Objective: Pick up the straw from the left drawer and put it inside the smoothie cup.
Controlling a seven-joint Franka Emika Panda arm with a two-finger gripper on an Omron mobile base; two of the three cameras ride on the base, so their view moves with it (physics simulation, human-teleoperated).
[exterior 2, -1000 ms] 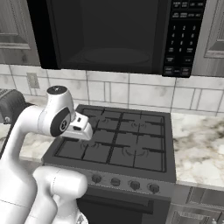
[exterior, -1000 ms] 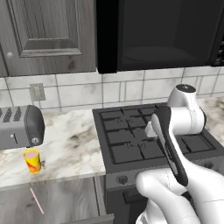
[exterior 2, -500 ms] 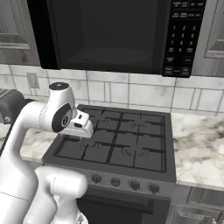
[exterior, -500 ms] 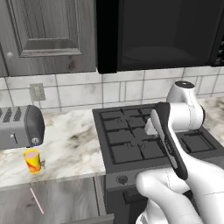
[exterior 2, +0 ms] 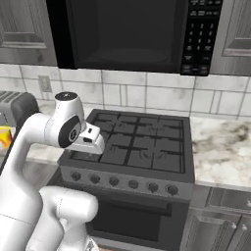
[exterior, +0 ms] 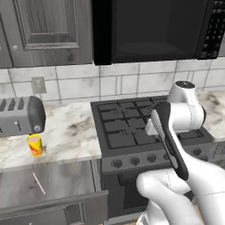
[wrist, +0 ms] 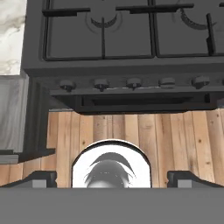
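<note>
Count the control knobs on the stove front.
6, in one row along the stove's front panel below the burners: knobs.

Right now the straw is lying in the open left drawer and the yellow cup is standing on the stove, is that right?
Not quite. The cup stands on the marble counter by the toaster, not the stove; the left base view shows it. The straw does lie in the open drawer.

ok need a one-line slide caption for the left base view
Straw lying in the open left drawer, yellow smoothie cup on the counter by the toaster.
</note>
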